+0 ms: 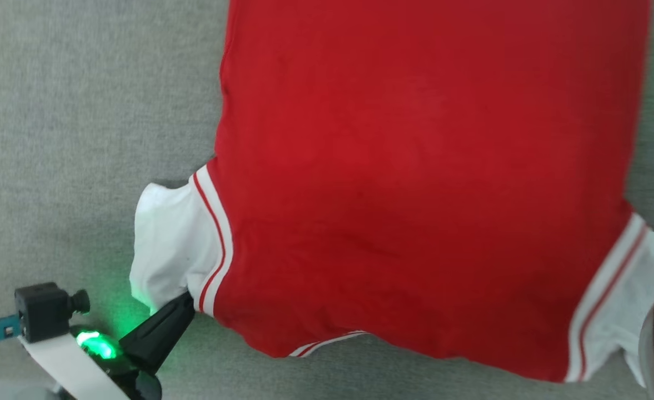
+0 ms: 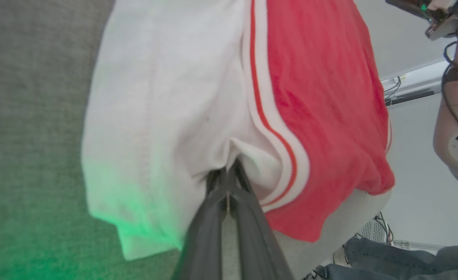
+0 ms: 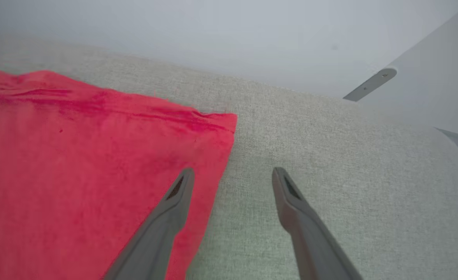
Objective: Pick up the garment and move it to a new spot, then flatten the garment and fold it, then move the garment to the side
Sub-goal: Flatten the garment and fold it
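Garment: the garment (image 1: 415, 183) is lying spread red side up on the grey cloth surface (image 1: 82, 111), stretching away from the left gripper's tips and across towards the right gripper.
Sleeve: its white sleeve (image 2: 155, 116) is bunching up right at the left gripper's fingertips, with the stripe trim (image 2: 258, 89) running just beside them.
Left gripper: the left gripper (image 2: 227, 175) is pinching the sleeve cloth, its fingers pressed together on a fold near the trim.
Right gripper: the right gripper (image 3: 232, 175) is holding its fingers wide apart and gripping nothing. One finger is hanging over the garment's red corner, the other over bare surface just past that edge.
Green light: a green light (image 1: 96, 344) is glowing behind the left gripper's fingers, tinting the sleeve and the surface nearby.
Person: legs in jeans (image 2: 384, 256) are showing beyond the garment, off to one side of the left gripper.
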Available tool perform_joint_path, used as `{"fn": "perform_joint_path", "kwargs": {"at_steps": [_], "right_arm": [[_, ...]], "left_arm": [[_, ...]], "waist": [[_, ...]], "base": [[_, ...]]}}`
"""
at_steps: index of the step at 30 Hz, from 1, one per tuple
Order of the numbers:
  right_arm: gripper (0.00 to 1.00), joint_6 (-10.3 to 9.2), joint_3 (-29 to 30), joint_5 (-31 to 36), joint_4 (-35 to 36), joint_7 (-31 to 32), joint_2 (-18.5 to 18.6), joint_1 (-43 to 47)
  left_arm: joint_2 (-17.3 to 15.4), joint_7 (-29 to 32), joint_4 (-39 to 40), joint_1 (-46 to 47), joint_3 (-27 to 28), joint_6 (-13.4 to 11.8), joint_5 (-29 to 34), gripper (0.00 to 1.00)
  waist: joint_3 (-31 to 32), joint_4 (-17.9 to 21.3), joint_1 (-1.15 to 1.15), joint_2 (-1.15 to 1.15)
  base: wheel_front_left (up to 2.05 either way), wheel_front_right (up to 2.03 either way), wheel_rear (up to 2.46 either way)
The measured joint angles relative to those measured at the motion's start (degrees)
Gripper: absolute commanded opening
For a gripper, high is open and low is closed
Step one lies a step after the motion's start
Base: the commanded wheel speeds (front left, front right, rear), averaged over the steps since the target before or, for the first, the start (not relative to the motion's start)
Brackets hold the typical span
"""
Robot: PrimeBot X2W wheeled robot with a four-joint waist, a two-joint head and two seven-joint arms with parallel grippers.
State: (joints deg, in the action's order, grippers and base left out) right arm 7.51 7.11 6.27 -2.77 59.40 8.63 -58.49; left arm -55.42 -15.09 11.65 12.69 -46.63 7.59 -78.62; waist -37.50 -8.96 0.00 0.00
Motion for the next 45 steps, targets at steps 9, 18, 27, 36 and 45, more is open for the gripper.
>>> {"fn": "perform_joint_path", "kwargs": {"at_steps": [9,18,27,36,45], "right_arm": [[1.0,0.0,5.69,7.56,-8.55,6.44,-2.55,-9.76],[1.0,-0.03,5.48,8.31,-8.6,8.47,-3.36,-10.49],[0.0,-0.01,4.44,6.03,-7.55,6.46,-3.67,-8.21],[0.0,0.0,0.0,-5.66,0.97,7.57,2.68,6.03],[0.0,0.0,0.68,-20.56,20.79,16.26,7.1,28.23]], "left_arm": [[1.58,-0.05,0.97,4.77,-2.5,0.38,0.14,0.0],[1.87,-0.13,1.12,5.31,-2.41,0.51,0.05,0.0],[1.67,-0.1,0.99,5.3,-2.36,0.49,0.14,0.0],[2.71,0.01,-0.71,0.79,2.19,-0.02,0.07,0.0],[2.82,0.02,-1.47,-5.66,7.43,-0.02,0.46,0.0]], "waist": [[-5.55,-4.75,0.0,0.0],[-7.11,-5.19,0.0,0.01],[-6.02,-4.05,0.0,0.0],[2.52,-2.41,0.0,0.0],[11.22,0.16,0.0,0.0]], "base": [[0.0,0.0,0.0],[0.0,0.0,0.0],[0.0,0.0,0.0],[0.0,0.0,0.0],[0.0,0.0,0.0]]}}
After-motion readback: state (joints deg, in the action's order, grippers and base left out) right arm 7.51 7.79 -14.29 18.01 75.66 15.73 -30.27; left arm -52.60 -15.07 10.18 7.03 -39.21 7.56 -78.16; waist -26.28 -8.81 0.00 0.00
